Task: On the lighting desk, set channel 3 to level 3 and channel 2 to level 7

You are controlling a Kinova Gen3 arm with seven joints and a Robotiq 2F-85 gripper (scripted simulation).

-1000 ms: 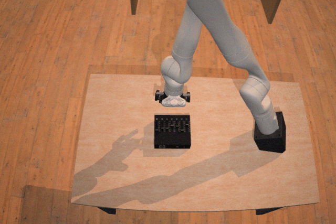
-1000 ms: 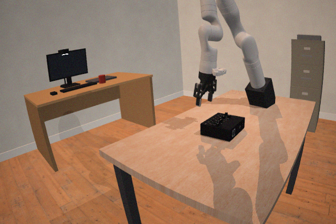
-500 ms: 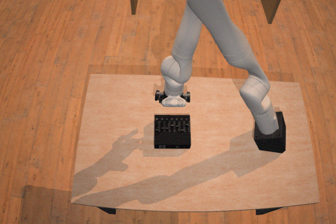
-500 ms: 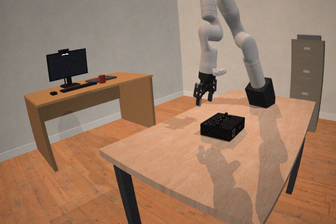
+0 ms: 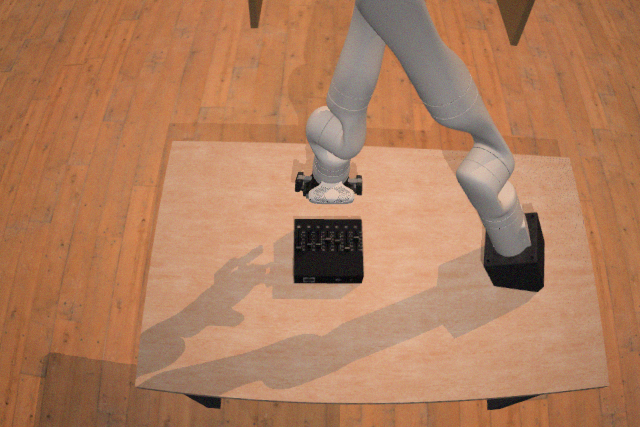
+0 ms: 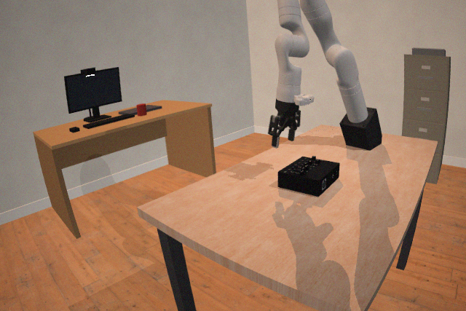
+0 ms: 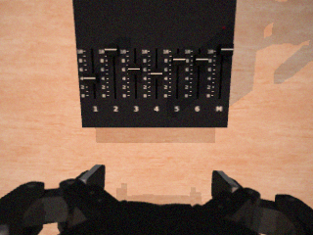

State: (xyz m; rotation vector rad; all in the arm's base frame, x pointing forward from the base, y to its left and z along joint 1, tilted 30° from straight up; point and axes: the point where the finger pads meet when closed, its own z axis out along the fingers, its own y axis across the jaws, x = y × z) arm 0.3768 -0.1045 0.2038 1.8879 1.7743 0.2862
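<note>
Claw point(image 6: 282, 137) hangs spread wide and empty, pointing down, beside the lighting desk point(image 6: 308, 176).

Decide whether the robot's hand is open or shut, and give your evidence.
Open. In the wrist view the hand shows its two fingers spread wide apart with nothing between them, short of the lighting desk.

The lighting desk point(image 5: 327, 267) is set mid-counter point(image 5: 206, 308); the arm's base point(image 5: 535, 277) is placed near the right edge.
</note>
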